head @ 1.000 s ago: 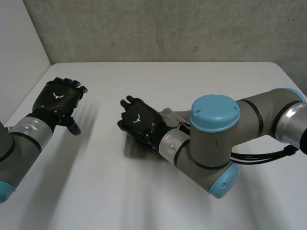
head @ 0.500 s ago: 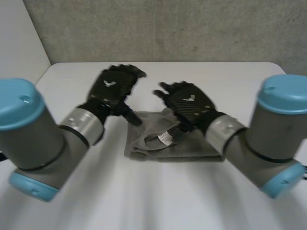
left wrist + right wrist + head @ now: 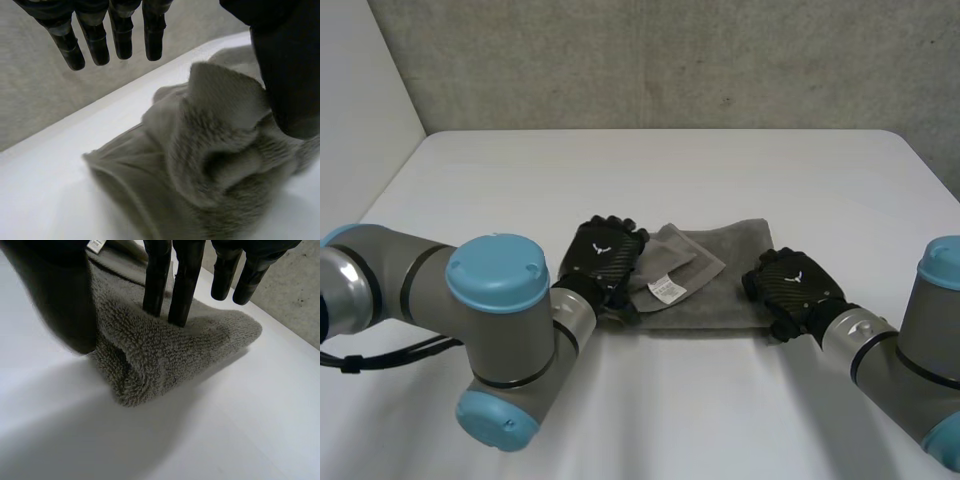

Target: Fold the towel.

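Note:
A grey towel (image 3: 720, 268) lies folded in a rough rectangle at the middle of the white table (image 3: 670, 170), its white label (image 3: 665, 289) facing up on a turned-over flap. My left hand (image 3: 603, 258) sits at the towel's left edge. In the left wrist view its fingers (image 3: 120, 40) hang straight above the towel (image 3: 210, 165), apart from it, while the thumb rests on a raised fold. My right hand (image 3: 790, 287) is at the towel's right front corner. There two fingers (image 3: 185, 285) press down on the towel (image 3: 165, 355) and the thumb closes against its front edge, pinching the corner.
A concrete wall (image 3: 670, 60) runs behind the table's far edge, and a pale side wall (image 3: 360, 110) stands at the left. Both forearms reach in from the front corners, the left elbow (image 3: 500, 340) bulky in front of the towel.
The left hand came from the far left of the table to the towel's left edge. The right hand left the towel's left part, swung across it, and closed on its right front corner.

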Controlling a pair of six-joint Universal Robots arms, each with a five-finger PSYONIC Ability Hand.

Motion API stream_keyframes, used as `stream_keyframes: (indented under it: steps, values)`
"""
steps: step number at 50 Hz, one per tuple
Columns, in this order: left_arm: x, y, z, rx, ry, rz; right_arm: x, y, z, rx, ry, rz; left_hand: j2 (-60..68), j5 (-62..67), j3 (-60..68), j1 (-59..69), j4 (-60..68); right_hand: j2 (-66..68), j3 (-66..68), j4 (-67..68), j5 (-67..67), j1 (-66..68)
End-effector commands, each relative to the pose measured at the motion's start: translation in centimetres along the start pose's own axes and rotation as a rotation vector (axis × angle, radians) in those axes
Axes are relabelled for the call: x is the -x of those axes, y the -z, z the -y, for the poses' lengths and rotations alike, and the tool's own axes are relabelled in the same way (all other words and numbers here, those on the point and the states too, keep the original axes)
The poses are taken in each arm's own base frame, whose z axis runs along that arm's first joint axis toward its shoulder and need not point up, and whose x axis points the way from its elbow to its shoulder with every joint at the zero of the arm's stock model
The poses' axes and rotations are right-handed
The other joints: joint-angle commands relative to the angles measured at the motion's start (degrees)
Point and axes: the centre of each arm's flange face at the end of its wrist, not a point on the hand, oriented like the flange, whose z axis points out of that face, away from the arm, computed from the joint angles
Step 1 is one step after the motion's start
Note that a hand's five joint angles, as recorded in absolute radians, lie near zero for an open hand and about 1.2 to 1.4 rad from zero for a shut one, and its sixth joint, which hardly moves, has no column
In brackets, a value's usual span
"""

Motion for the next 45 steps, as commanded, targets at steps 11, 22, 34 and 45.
stream_keyframes:
  steps: [11, 22, 34, 45]
  values:
    - [3.3, -1.9, 0.2, -0.066, -0.026, 0.21, 0.3, 0.6, 0.0, -0.013, 0.025, 0.006, -0.9, -0.4, -2.2, -2.8, -2.7, 29.2, 0.8, 1.7, 29.0, 28.7]
    - [5.0, -2.1, -1.1, -0.026, -0.06, 0.268, 0.3, 0.9, -0.6, 0.011, 0.042, 0.008, -0.9, -0.4, -2.2, -2.8, -2.7, 29.2, 0.8, 1.7, 29.0, 28.7]
    - [3.0, -0.8, -0.2, -0.04, -0.068, 0.215, -0.6, 1.6, -1.0, 0.03, 0.081, -0.02, -1.0, -0.6, -2.2, -3.0, -2.7, 29.2, 0.8, 1.7, 29.0, 28.7]
    - [1.9, 1.1, 1.3, -0.072, -0.069, 0.186, -3.8, 2.7, -1.3, 0.033, 0.135, -0.097, -1.5, -1.1, -2.2, -3.5, -2.7, 29.2, 0.8, 1.7, 29.0, 28.7]
